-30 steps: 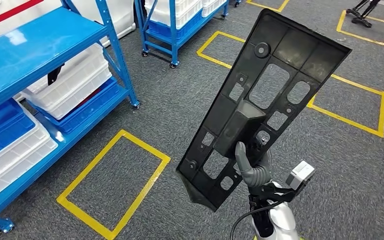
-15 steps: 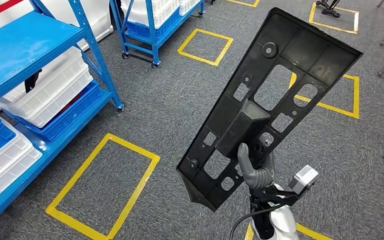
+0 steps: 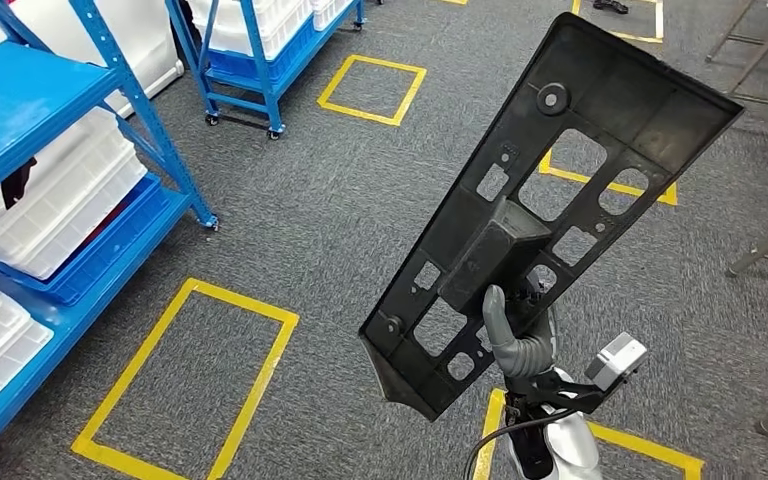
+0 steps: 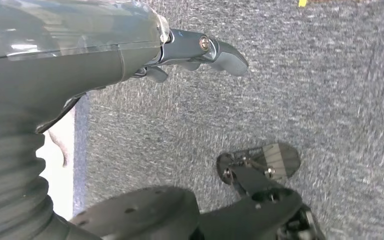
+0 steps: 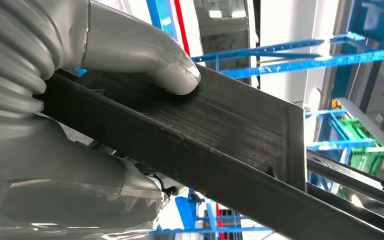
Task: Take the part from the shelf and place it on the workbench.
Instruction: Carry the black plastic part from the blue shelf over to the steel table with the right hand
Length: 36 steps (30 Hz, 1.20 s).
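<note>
head view shows the right robot hand (image 3: 516,338) holding the black plastic part (image 3: 550,190) near its lower end, the thumb pressed on the face of the part and the other fingers behind it. the part is a long flat panel with many cut-out holes, raised off the floor and tilted, its wide end pointing up and away from the robot. in the right wrist view the thumb (image 5: 172,67) lies flat on the top face of the part (image 5: 220,135), clamping it against the rest of the hand below. the left robot hand (image 4: 195,52) hangs over grey carpet with nothing in it, its fingers lying loosely apart.

below the part lies grey carpet floor (image 3: 340,200) marked with yellow tape rectangles (image 3: 185,385). a blue shelf (image 3: 30,110) with white bins (image 3: 55,210) stands at the left, well apart from the part, and a second blue rack (image 3: 260,50) stands farther back.
</note>
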Available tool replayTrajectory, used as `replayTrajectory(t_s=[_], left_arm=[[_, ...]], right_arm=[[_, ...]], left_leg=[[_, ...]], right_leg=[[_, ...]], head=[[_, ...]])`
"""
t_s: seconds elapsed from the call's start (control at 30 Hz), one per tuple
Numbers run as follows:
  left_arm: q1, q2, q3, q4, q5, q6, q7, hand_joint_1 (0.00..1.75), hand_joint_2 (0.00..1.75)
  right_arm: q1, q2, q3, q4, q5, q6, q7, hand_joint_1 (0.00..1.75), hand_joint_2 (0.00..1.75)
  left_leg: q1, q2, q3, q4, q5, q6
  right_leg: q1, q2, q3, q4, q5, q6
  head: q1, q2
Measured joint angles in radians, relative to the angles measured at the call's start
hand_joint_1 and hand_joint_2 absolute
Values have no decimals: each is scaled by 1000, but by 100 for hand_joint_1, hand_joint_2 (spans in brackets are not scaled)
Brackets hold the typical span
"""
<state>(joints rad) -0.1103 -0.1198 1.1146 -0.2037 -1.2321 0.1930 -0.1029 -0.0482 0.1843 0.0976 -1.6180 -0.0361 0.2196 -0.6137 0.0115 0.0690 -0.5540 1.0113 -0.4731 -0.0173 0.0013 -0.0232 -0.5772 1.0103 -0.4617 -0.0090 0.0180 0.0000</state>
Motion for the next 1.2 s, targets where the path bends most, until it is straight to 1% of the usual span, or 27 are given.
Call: replayTrajectory(t_s=[0.03, 0.07, 0.13, 0.17, 0.2, 0.23, 0.27, 0.33, 0.37, 0.43, 0.5, 0.57, 0.63, 0.67, 0.7, 0.73, 0.77, 0.8, 0.83, 0.87, 0.9, 0.97, 1.03, 1.07, 1.1, 1.17, 1.2], left_arm=[[0, 0, 0, 0, 0, 0, 0, 0, 175], [0, 1, 0, 0, -1, 1, 0, 0, 175], [2, 2, 0, 0, -1, 1, 0, 0, 175], [2, 2, 0, 0, -2, 1, -1, 0, 175], [2, 3, -1, 0, -3, 1, -1, 0, 175], [1, 3, -1, 0, -4, 1, -1, 0, 175], [1, 3, -1, 0, -5, 1, -1, 0, 175], [3, 5, -2, 0, -7, 2, 0, 0, 175], [3, 7, -2, 0, -7, 2, 1, 0, 175], [3, 8, -2, 0, -8, 3, 1, 0, 175], [3, 9, -4, 0, -10, 3, 1, 0, 175], [2, 9, -6, 0, -10, 3, 1, 0, 175], [3, 10, -8, 0, -10, 2, 1, 0, 175], [4, 10, -8, 0, -11, 2, 1, 0, 175], [5, 10, -8, 0, -11, 1, 1, 0, 175], [6, 10, -8, 0, -11, 1, 1, 0, 175], [6, 10, -9, 0, -11, 1, 1, 0, 175], [6, 10, -9, 0, -11, 0, 1, 0, 175], [5, 10, -10, 0, -11, -1, 1, 0, 175], [5, 10, -10, 0, -11, -1, 1, 0, 175], [5, 10, -11, 0, -12, -2, 1, 0, 175], [3, 10, -13, 0, -14, -3, 1, 0, 175], [2, 10, -16, 0, -18, -6, 1, 0, 175], [1, 10, -18, 0, -19, -7, 0, 0, 175], [2, 10, -19, 0, -21, -8, -1, 0, 175], [4, 10, -21, 0, -20, -8, -4, 0, 175], [3, 10, -21, 0, -21, -9, -6, 0, 175]], right_arm=[[-1, 0, 0, 0, -1, 0, -2, 175, 175], [-1, 2, -1, 1, -2, 0, -4, 175, 175], [-2, 3, -1, 3, -4, -1, -7, 175, 175], [0, 4, -1, 6, -5, -2, -9, 175, 175], [1, 4, -1, 8, -6, -3, -10, 175, 175], [1, 4, -1, 10, -7, -4, -12, 175, 175], [2, 4, -1, 11, -8, -4, -12, 175, 175], [1, 6, -1, 12, -10, -4, -14, 175, 175], [1, 7, -1, 12, -10, -4, -14, 175, 175], [2, 9, -1, 12, -10, -4, -14, 175, 175], [4, 9, -2, 12, -10, -4, -14, 175, 175], [3, 9, -6, 11, -11, -4, -15, 175, 175], [3, 9, -9, 12, -11, -4, -15, 175, 175], [4, 9, -10, 12, -11, -4, -15, 175, 175], [5, 9, -12, 13, -11, -5, -15, 175, 175], [6, 9, -14, 14, -11, -5, -15, 175, 175], [6, 9, -15, 14, -11, -5, -15, 175, 175], [6, 9, -16, 14, -11, -6, -15, 175, 175], [6, 9, -16, 14, -11, -6, -15, 175, 175], [5, 9, -16, 14, -11, -6, -15, 175, 175], [5, 10, -16, 14, -10, -6, -15, 175, 175], [4, 10, -17, 14, -10, -6, -15, 175, 175], [2, 11, -18, 14, -10, -7, -15, 175, 175], [0, 12, -18, 14, -10, -7, -15, 175, 175], [-2, 14, -18, 14, -10, -7, -15, 175, 175], [-4, 17, -19, 17, -8, -6, -15, 175, 175], [-4, 17, -19, 19, -7, -5, -15, 175, 175]], left_leg=[[1, -10, -6, 15, -13, -4], [1, -27, -22, 53, -38, -7], [1, -55, -82, 185, -105, -7], [1, -60, -111, 249, -129, -7], [1, -62, -127, 284, -133, -7], [1, -63, -123, 277, -118, -6], [1, -65, -101, 232, -86, -4], [1, -89, -36, 94, -22, 4], [1, -101, -13, 45, -7, 7], [-1, -113, 1, 9, -6, 13], [1, -101, 2, 1, -1, 22], [4, -86, 5, -9, 7, 34], [2, -69, 5, -12, 9, 38], [1, -60, 5, -12, 9, 39], [1, -51, 5, -12, 8, 38], [1, -42, 5, -12, 7, 37], [1, -35, 6, -12, 5, 35], [1, -28, 9, -11, 3, 32], [-1, -22, 11, -11, 1, 28], [-2, -17, 13, -11, -1, 23], [-4, -12, 14, -11, -3, 17], [-5, 0, 17, -12, -6, 4], [0, -9, 13, 3, -20, -7], [2, -22, 1, 33, -41, -10], [3, -40, -23, 86, -72, -10], [2, -58, -88, 224, -133, -9], [2, -61, -113, 273, -145, -8]], right_leg=[[-2, 6, 1, -6, 5, -7], [-4, 11, 2, -11, 9, -14], [-1, 24, -1, -11, 12, -21], [1, 32, -2, -11, 12, -23], [3, 40, -3, -9, 13, -24], [4, 49, -3, -7, 13, -24], [5, 59, -3, -5, 12, -23], [7, 78, -5, 3, 11, -20], [7, 86, -10, 8, 10, -16], [5, 99, -21, 14, 12, -6], [3, 106, -27, 14, 15, 4], [3, 78, -47, 55, -13, 14], [-3, 42, -103, 172, -75, 23], [-7, 37, -134, 234, -99, 27], [-12, 33, -155, 275, -107, 31], [-16, 31, -158, 279, -97, 34], [-20, 26, -140, 243, -70, 36], [-22, 14, -104, 174, -34, 37], [-20, -3, -68, 105, -10, 36], [-18, -16, -40, 51, 7, 33], [-14, -24, -25, 19, 13, 29], [-7, -13, -27, 11, 11, 17], [-8, 2, -25, 6, 15, 2], [-9, 8, -24, 2, 17, -6], [-10, 15, -22, 0, 19, -12], [-5, 30, -23, 1, 19, -19], [-2, 40, -23, 2, 19, -20]], head=[[-1, 0], [-2, 0], [-3, 0], [-4, 0], [-4, 0], [-4, 0], [-4, 0], [-4, 0], [-4, 0], [-4, 0], [-3, 0], [-1, 0], [1, 0], [1, 0], [1, 0], [1, 0], [1, 0], [1, 0], [1, 0], [1, 0], [0, 0], [0, 0], [0, 0], [-1, 0], [-1, 0], [-2, 0], [-2, 0]])
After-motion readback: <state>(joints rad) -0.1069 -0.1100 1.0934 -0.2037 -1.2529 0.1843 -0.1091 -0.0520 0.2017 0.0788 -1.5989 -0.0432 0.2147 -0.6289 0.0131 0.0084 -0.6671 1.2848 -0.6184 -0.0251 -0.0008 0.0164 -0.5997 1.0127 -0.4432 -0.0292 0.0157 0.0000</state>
